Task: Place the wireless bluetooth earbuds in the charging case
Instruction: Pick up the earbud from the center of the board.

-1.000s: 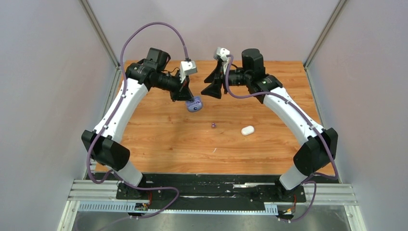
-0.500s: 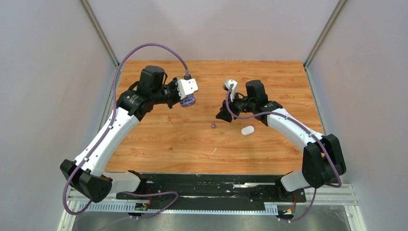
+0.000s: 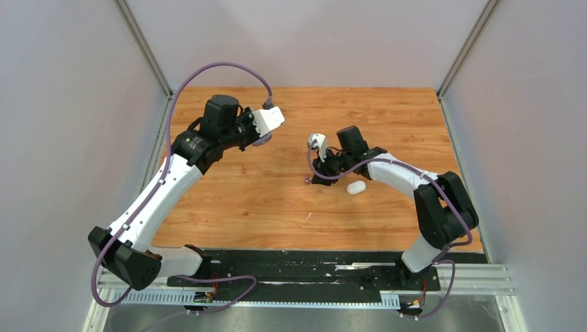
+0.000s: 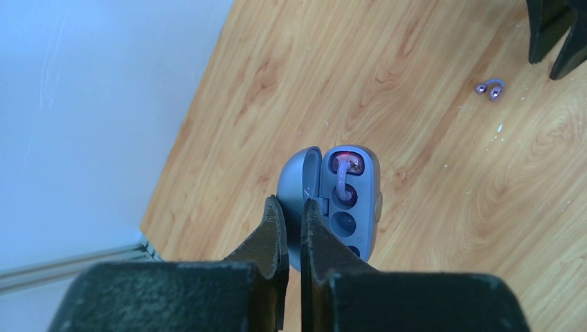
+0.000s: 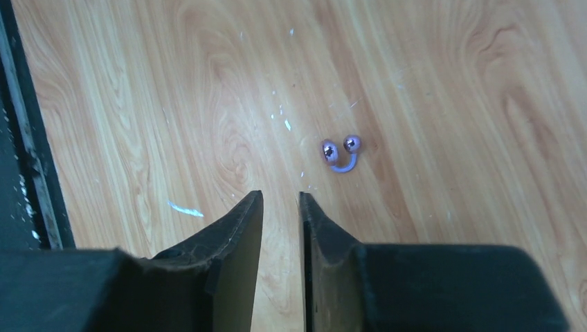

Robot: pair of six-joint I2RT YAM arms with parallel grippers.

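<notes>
My left gripper [image 4: 291, 202] is shut on the lid of the purple charging case [image 4: 342, 204], holding it above the table with its lid open. One purple earbud [image 4: 341, 173] sits in the case's upper socket. The case [image 3: 263, 140] hangs at the back left in the top view. A second purple earbud [image 5: 340, 153], two beads joined by a curved band, lies on the wood [image 3: 306, 181]. My right gripper [image 5: 280, 197] hovers low just short of it, jaws a narrow gap apart with nothing between them.
A closed white oval case [image 3: 356, 187] lies on the wooden table [image 3: 277, 207] just right of the right gripper [image 3: 317, 177]. Grey walls and metal posts close in the table on three sides. Small white flecks mark the wood.
The right arm has dropped from high at the back down to the loose earbud, its jaws narrowing. The left arm has pulled back and left with the case.
</notes>
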